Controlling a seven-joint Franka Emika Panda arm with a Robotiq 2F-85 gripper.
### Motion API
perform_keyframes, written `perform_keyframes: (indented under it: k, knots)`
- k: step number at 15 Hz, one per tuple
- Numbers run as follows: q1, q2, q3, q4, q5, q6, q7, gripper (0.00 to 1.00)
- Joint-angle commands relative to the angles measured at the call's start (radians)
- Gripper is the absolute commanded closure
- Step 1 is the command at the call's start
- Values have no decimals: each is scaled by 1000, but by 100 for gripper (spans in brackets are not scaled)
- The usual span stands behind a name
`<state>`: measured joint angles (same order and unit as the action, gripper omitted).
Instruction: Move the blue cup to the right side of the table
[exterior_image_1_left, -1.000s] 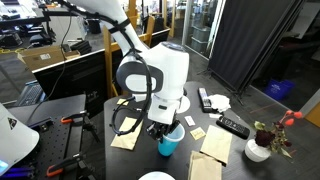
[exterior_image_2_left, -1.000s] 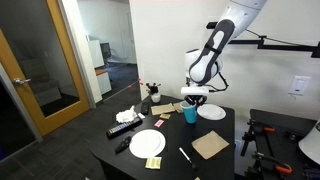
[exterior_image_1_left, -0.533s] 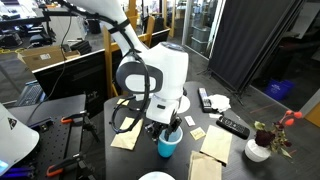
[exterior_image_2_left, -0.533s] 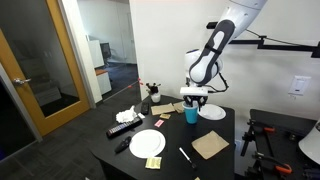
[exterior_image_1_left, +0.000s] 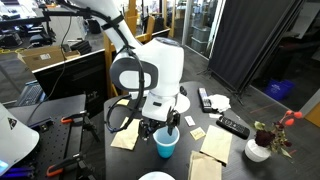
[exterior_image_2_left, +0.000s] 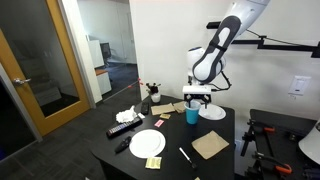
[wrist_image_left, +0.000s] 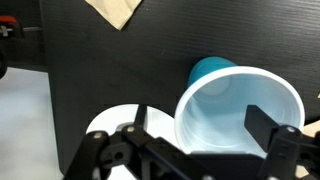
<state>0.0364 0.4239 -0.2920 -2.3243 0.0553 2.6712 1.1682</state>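
Note:
The blue cup (exterior_image_1_left: 165, 143) stands upright on the black table (exterior_image_1_left: 243, 166), and shows as well in the exterior view from across the room (exterior_image_2_left: 190, 116). My gripper (exterior_image_1_left: 160, 128) hangs just above it with the jaws spread wide. In the wrist view I look down into the cup (wrist_image_left: 238, 112); its round rim fills the space under the gripper (wrist_image_left: 200, 125). One finger (wrist_image_left: 138, 120) sits outside the rim on the left and the other overlaps its right edge. Nothing is gripped.
A white plate (wrist_image_left: 108, 126) lies right beside the cup, and another plate (exterior_image_2_left: 147, 143) lies nearer the table's middle. Tan paper pieces (exterior_image_1_left: 213, 146), remotes (exterior_image_1_left: 232, 127) and a white vase with flowers (exterior_image_1_left: 258, 150) are spread over the table. A side bench with clamps (exterior_image_1_left: 45, 110) stands alongside.
The jaws have gone from shut on the blue cup to wide open. The cup now stands free on the table and the gripper has lifted slightly.

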Motion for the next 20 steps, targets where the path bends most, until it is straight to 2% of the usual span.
perform_keyframes:
  k: [1, 6, 9, 13, 20]
  knots:
    - [14, -125, -20, -99, -62, 1, -9, 0]
    - [2, -263, -22, -165, -175, -18, -8, 0]
    - [-26, -328, 17, -165, -196, -34, -59, 0]
    - [-62, -404, 90, -142, -123, -110, -294, 0]
    - [-77, -473, 164, -91, -114, -263, -599, 0]
